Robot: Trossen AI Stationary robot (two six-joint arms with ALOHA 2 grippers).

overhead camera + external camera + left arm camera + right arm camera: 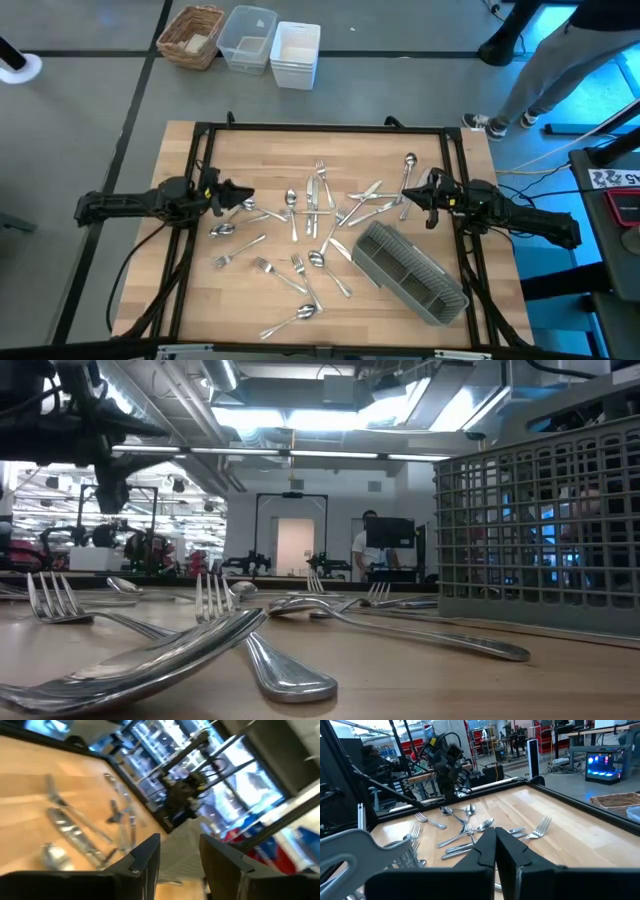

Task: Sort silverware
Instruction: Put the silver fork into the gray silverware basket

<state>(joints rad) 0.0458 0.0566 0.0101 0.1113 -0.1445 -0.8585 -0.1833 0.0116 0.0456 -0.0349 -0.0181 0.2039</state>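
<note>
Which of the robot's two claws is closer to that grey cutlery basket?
The right gripper: it hangs just past the grey basket's far end. The left gripper is across the scattered silverware, on the table's opposite side.

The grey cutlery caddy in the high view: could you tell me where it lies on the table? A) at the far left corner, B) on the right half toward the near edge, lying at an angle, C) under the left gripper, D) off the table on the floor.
B: the grey cutlery caddy lies slanted on the table's right near part, below the right gripper.
</note>
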